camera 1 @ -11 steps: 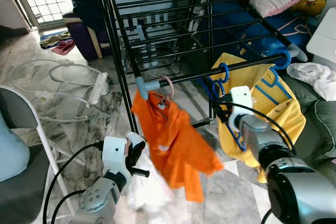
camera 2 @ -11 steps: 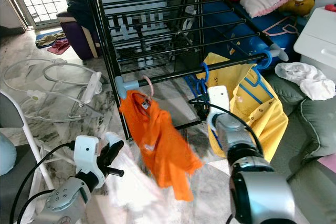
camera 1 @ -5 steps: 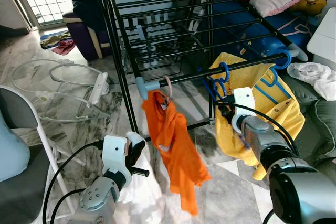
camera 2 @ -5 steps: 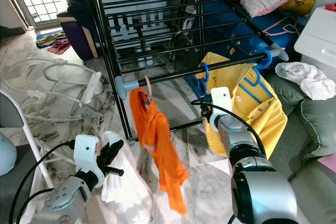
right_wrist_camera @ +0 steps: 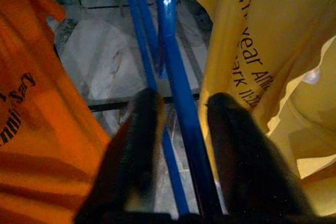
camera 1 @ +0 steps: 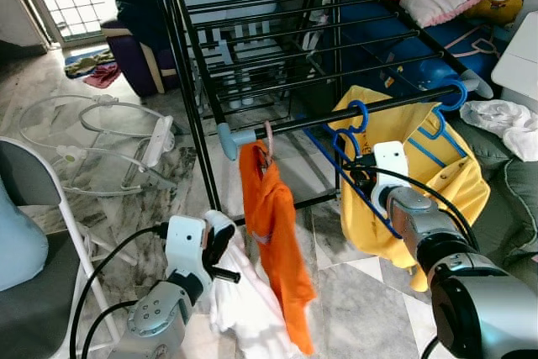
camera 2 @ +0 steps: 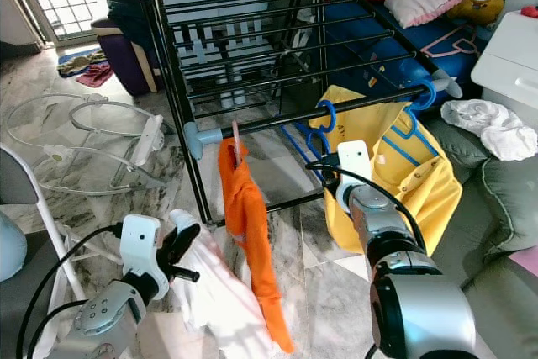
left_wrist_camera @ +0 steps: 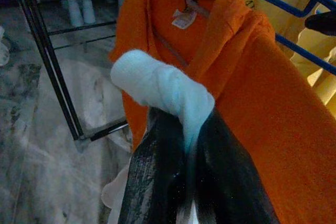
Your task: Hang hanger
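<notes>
Hanging from front rail of black metal drying rack [camera 1: 277, 39]: orange shirt [camera 1: 273, 233], yellow shirt [camera 1: 420, 174]. Empty blue plastic hanger [right_wrist_camera: 176, 93] hooked between them, long bar slanting down toward right gripper [right_wrist_camera: 181, 114], fingers spread astride bar. Left gripper [left_wrist_camera: 184, 145] pinching white cloth [left_wrist_camera: 157, 85].

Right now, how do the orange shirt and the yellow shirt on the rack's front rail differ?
The orange shirt hangs from a pink hanger and droops long and narrow; the yellow shirt hangs from a blue hanger and spreads wide. Orange hangs near the rail's left end, yellow toward the right. Both hang on the drying rack.
</notes>
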Motion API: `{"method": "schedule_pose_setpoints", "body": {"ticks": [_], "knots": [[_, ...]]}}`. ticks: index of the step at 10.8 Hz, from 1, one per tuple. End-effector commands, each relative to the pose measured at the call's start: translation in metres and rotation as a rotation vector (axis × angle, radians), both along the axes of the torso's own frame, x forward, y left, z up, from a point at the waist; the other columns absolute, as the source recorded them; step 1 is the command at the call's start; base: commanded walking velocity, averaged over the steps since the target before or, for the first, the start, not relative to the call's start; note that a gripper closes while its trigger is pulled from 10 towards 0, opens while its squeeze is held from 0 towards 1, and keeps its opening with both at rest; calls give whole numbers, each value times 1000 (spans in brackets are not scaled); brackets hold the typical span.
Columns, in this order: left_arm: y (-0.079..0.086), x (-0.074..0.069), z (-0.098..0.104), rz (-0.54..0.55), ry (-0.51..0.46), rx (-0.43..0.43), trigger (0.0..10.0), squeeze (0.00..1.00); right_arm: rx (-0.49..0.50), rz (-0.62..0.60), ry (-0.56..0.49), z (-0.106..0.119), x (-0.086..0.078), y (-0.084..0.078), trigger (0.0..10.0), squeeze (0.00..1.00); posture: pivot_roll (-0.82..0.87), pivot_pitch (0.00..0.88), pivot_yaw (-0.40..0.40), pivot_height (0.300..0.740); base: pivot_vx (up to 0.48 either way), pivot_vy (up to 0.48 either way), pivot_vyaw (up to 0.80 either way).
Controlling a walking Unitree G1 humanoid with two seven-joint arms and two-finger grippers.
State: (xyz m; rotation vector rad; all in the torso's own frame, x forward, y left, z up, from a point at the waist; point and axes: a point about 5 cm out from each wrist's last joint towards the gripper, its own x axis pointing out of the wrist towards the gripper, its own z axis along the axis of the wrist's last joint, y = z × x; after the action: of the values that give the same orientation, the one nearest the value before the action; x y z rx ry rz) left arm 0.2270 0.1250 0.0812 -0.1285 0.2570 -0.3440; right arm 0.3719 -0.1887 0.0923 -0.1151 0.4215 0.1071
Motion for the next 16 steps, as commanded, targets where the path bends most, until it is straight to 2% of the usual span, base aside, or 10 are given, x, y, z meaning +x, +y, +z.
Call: {"method": "schedule_pose_setpoints", "body": {"ticks": [1,2,4,5,6,7,10,11,12,16], "knots": [[1,2,2,-5,-9,14,10000,0,-2,-2,-8,4,2,0,549,0,40,30,12,740,0,0,0],[0,2,2,-8,-6,16,10000,0,2,-1,-8,4,2,1,0,0,40,30,12,740,0,0,0],[0,2,1,-8,-2,21,10000,0,5,6,-2,2,2,3,0,0,44,29,12,740,0,0,0],[0,2,1,-8,2,23,10000,0,2,4,0,2,2,2,1098,0,44,29,12,740,0,0,0],[0,2,0,-9,5,24,10000,0,2,4,1,2,1,2,1098,0,44,29,13,740,0,0,0],[0,2,1,-4,-3,26,10000,0,-1,1,-4,2,1,2,0,0,43,30,14,740,0,0,0],[2,6,3,19,-17,22,10000,0,-2,-2,-38,8,4,1,0,0,40,27,14,740,0,0,0],[4,7,3,52,-25,46,10000,0,13,6,-95,16,8,3,0,0,36,23,12,740,0,0,0],[12,14,8,149,-77,50,10000,0,27,25,-199,28,12,6,10000,0,31,9,8,740,0,0,0],[16,15,8,200,-82,39,10000,0,1,85,-266,19,0,2,10000,0,16,17,11,740,0,0,0]]}}
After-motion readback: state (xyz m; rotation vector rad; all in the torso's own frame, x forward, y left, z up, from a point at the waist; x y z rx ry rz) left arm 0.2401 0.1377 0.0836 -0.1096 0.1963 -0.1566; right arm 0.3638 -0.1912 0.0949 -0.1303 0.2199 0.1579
